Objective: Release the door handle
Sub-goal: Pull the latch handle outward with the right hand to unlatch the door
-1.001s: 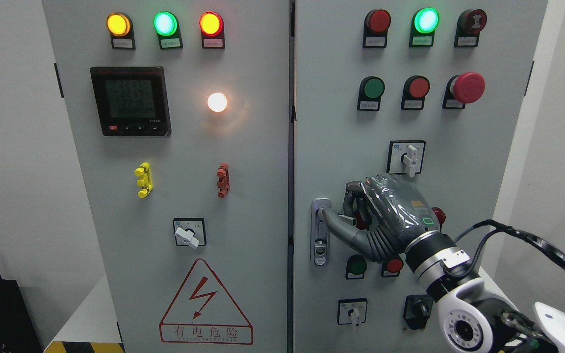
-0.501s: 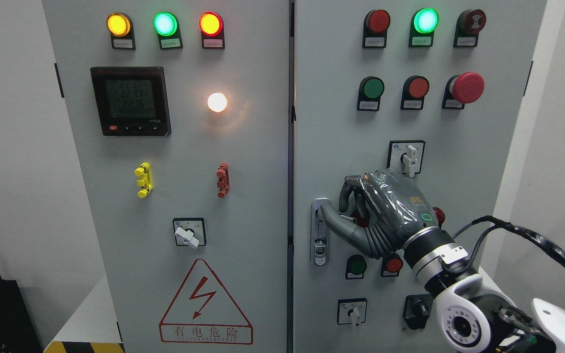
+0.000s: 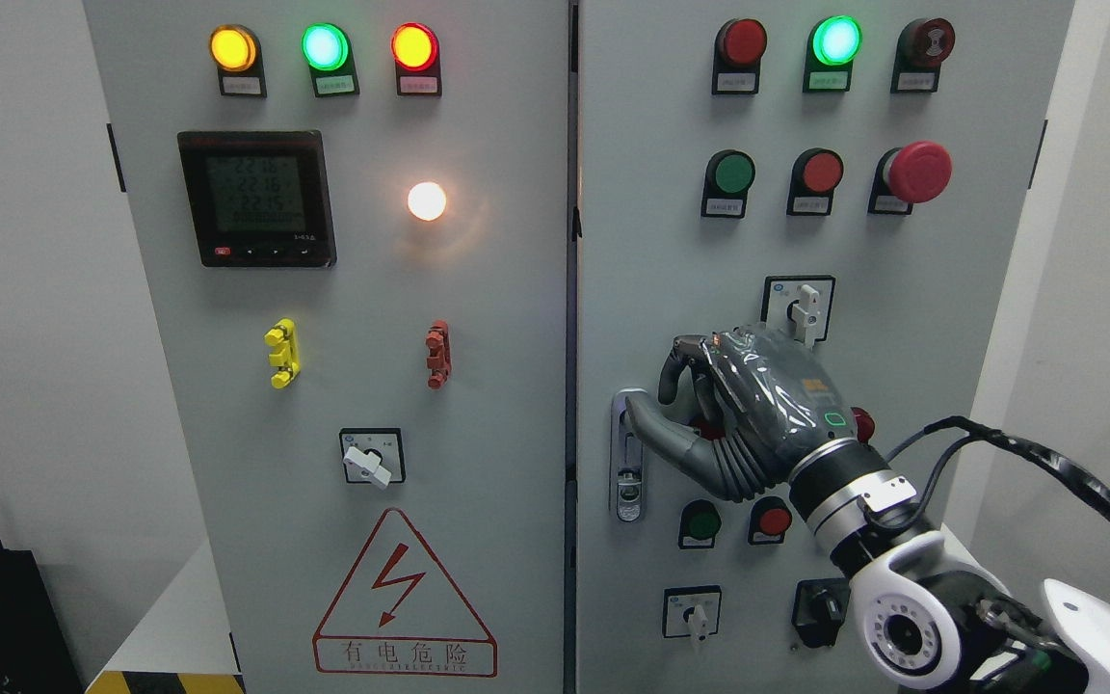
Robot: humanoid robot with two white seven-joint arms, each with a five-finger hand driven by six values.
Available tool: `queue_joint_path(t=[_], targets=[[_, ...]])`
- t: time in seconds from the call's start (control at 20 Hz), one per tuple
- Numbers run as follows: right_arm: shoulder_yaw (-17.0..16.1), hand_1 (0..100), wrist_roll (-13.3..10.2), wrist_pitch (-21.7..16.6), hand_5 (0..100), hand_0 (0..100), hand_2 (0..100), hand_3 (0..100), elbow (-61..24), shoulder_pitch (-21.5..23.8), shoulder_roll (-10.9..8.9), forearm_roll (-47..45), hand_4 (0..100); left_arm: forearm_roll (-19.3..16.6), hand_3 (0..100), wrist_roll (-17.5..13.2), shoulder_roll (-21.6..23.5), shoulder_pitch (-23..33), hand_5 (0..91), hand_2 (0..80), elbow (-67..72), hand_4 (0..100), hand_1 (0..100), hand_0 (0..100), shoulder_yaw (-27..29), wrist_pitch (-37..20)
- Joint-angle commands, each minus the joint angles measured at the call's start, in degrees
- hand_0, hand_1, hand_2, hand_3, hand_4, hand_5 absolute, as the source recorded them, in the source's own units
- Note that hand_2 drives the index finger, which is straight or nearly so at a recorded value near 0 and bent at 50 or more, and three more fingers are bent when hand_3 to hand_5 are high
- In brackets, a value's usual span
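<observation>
The silver door handle [image 3: 628, 472] sits upright in its plate at the left edge of the right cabinet door [image 3: 651, 241]. My right hand [image 3: 651, 405] comes in from the lower right and hovers just right of the handle's top. Its thumb [image 3: 647, 424] stretches left, and its tip overlaps the top of the handle plate. The other fingers [image 3: 678, 371] are loosely bent above the thumb with nothing between them. The handle's lower part shows free. The left arm does not show.
Around the hand on the right door are a rotary switch [image 3: 801, 308], red and green push buttons [image 3: 704, 523] and a red emergency stop [image 3: 919, 172]. The left door carries a meter [image 3: 256, 198], lamps, a selector [image 3: 369, 460] and a warning triangle [image 3: 404, 598].
My right hand has risen and shifted a little left. Its fingers are still bent, and the thumb tip stays over the handle's top.
</observation>
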Motion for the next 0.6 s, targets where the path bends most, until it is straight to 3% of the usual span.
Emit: queue_joint_path(t=[0.0,0.55], targets=[[0.0,32,-0.2,-0.1,100,46,59,100,0.1,-0.5,1.3,0.0,100,0.0,0,0.0,0.0,-0.2,0.0,0.0,0.5,0,39,12,0.1,0.0],[0.0,33,-1.4,-0.2,100,46,60,100,0.1,-0.9,2.71,0.0,100,0.0,0,0.0,0.0,-0.2,0.0,0.0,0.5,0,39,12,0.1,0.0]])
